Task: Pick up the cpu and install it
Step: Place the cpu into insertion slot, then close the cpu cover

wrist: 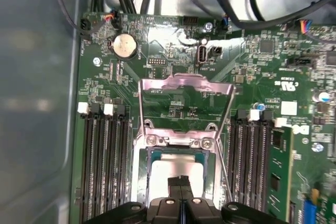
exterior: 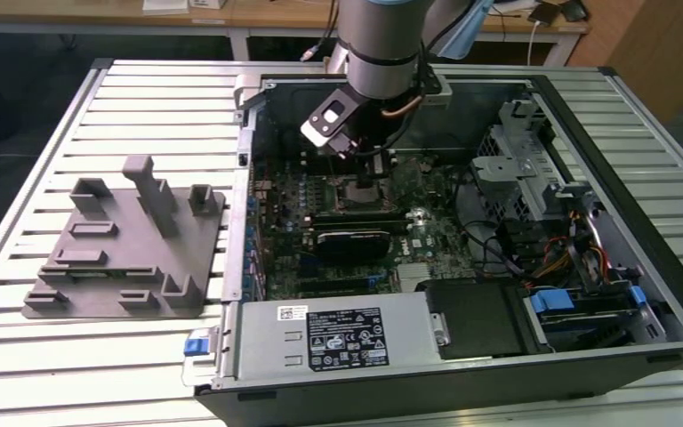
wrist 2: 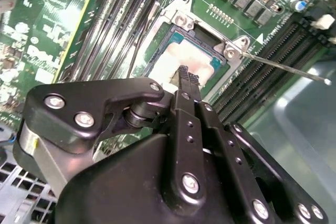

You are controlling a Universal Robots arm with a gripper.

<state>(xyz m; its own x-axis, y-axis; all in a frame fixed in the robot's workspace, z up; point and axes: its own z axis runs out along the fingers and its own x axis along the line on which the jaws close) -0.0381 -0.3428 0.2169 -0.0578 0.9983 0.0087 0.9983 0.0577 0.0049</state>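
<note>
The cpu [wrist: 167, 170], a flat silver square, lies in the motherboard socket [wrist: 143, 182] inside the open computer case [exterior: 461, 267]. My gripper [wrist: 181, 182] is straight above it with its two black fingers pressed together, tips at or just over the cpu's top [wrist 2: 167, 67]; I cannot tell if they touch it. The fingertips [wrist 2: 185, 74] sit over the chip's middle. The socket's metal load plate [wrist: 185, 85] is flipped open, and its thin lever [wrist 2: 286, 67] sticks out sideways. In the exterior view the gripper [exterior: 365, 182] hangs low over the board and partly hides the socket.
A grey plastic tray with upright posts [exterior: 128, 258] lies on the slatted table at the exterior view's left. Memory slots [wrist: 105, 161] flank the socket. A black block [exterior: 354, 240], the power supply [exterior: 330, 334] and a drive cage with cables [exterior: 532, 169] crowd the case.
</note>
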